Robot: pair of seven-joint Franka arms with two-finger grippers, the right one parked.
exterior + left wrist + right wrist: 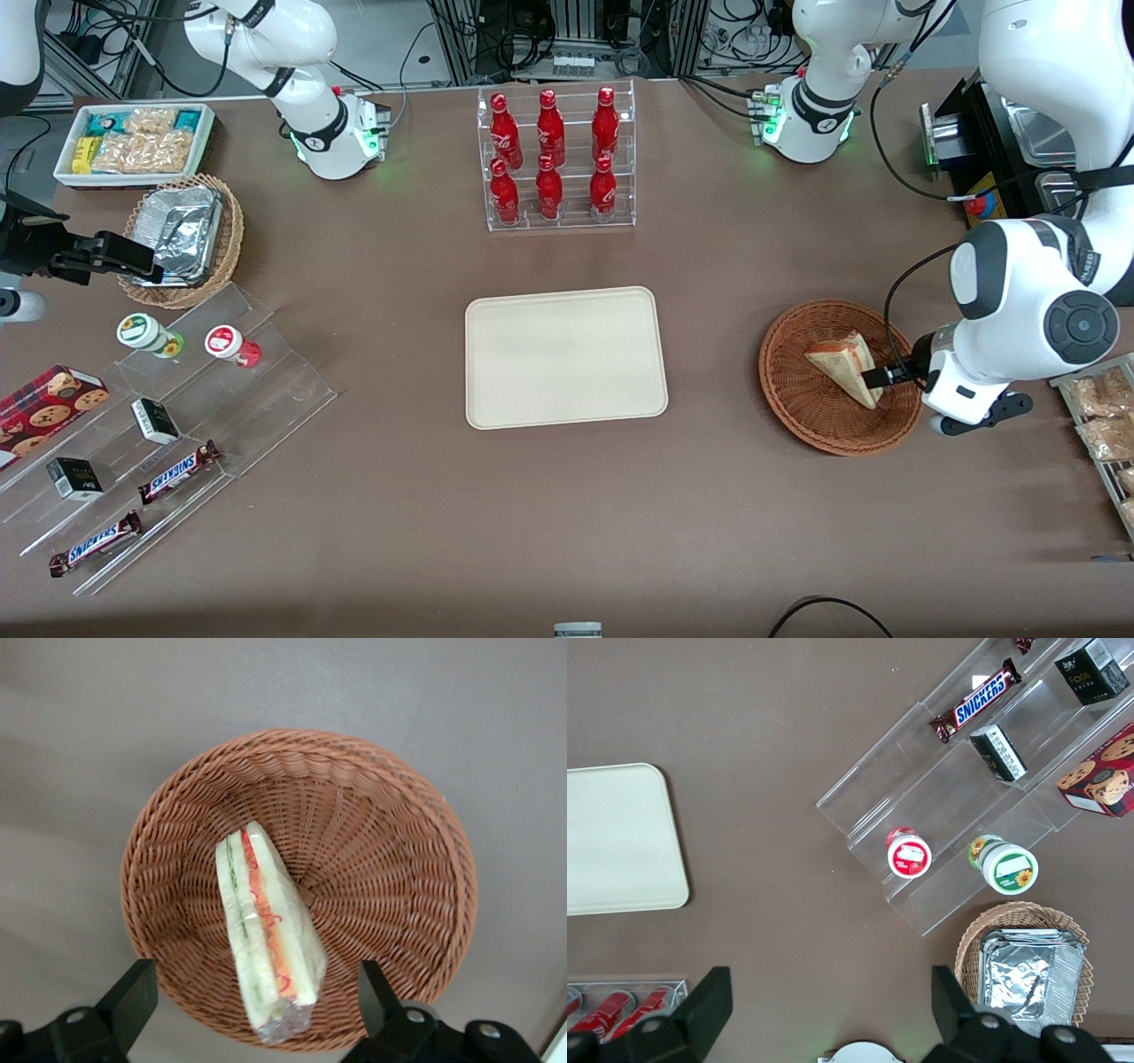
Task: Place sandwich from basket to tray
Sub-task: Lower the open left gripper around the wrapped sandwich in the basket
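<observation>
sandwich [847, 365] lies in the round reddish-brown basket [797, 403], wrapped, cut edge with red and green filling facing up in the left wrist view [266, 926]. it sits off the bowl's centre, one end against the woven wall at about 4 o'clock of the basket in the front view. gripper [252, 1001] hangs above the basket [390, 859], fingers [133, 997] spread wide apart, one on each side of the sandwich's end, not touching it. tray [565, 356] lies flat and bare at the basket's 9 o'clock, well apart. rack of red bottles [555, 159] stands at the tray's 12 o'clock.
</observation>
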